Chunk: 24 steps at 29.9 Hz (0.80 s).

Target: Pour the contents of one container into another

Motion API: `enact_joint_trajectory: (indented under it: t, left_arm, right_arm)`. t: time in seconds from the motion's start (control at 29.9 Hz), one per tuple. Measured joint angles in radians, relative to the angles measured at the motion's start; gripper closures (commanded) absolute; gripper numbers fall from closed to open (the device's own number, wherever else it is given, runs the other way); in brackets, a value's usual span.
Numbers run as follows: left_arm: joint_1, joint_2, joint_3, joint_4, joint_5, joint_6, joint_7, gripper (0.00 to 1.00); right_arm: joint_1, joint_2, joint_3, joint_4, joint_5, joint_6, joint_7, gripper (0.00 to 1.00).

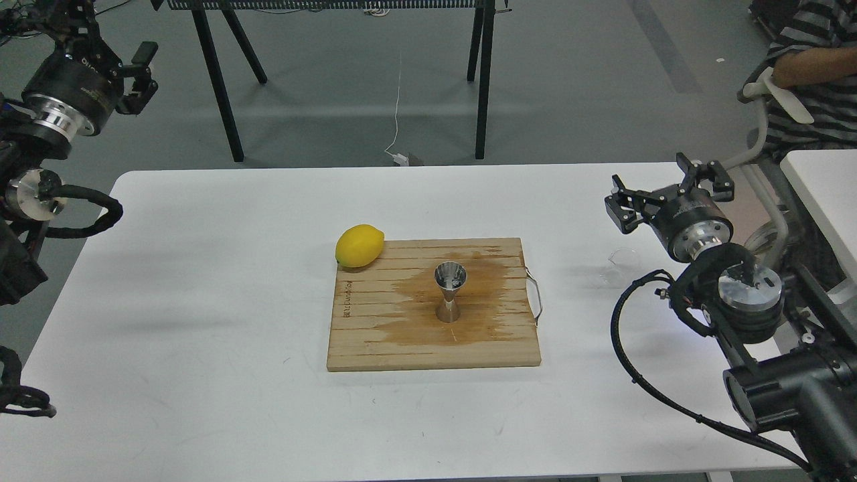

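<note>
The cup point(621, 266) stands on the table point(201, 268) just beside and below the right gripper point(663, 187), outside its spread, empty jaws; it is clear, faint; the jigger point(450, 292) stands upright mid-board point(375, 335), shiny, on a wet stain; the left gripper point(142, 75) hangs far off, released.

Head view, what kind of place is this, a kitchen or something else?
Likely a robotics lab or test workspace, not a kitchen: a plain white table on a bare grey floor, a loose cable trailing across it, and a seated person at the right edge.
</note>
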Motion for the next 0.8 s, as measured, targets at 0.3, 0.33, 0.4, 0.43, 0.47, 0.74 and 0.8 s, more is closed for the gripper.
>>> enact_joint_trajectory:
  t: [0.3, 0.33, 0.4, 0.43, 0.47, 0.74, 0.8]
  left_arm:
    - [0.029, -0.087, -0.004, 0.156, -0.009, 0.0, 0.0, 0.01]
    - [0.033, -0.1, -0.004, 0.176, -0.018, 0.0, 0.0, 0.01]
    - [0.04, -0.13, -0.003, 0.205, -0.043, 0.0, 0.0, 0.01]
    - [0.042, -0.142, -0.002, 0.212, -0.052, 0.0, -0.001, 0.01]
    - [0.044, -0.154, -0.001, 0.217, -0.059, 0.0, -0.002, 0.01]
    - [0.045, -0.234, -0.001, 0.23, -0.091, 0.0, -0.03, 0.01]
    - [0.046, -0.233, -0.001, 0.23, -0.093, 0.0, -0.031, 0.01]
  right_arm:
    - [0.015, -0.051, -0.117, -0.106, -0.201, 0.345, -0.002, 0.01]
    - [0.003, -0.06, -0.118, -0.114, -0.203, 0.379, -0.002, 0.01]
    - [-0.021, -0.081, -0.118, -0.127, -0.206, 0.447, -0.002, 0.01]
    - [-0.03, -0.092, -0.118, -0.133, -0.206, 0.474, 0.0, 0.01]
    - [-0.037, -0.103, -0.117, -0.142, -0.207, 0.494, 0.001, 0.01]
    - [-0.024, -0.118, -0.022, -0.26, -0.204, 0.484, 0.006, 0.01]
    - [-0.005, -0.116, 0.0, -0.276, -0.204, 0.461, 0.006, 0.01]
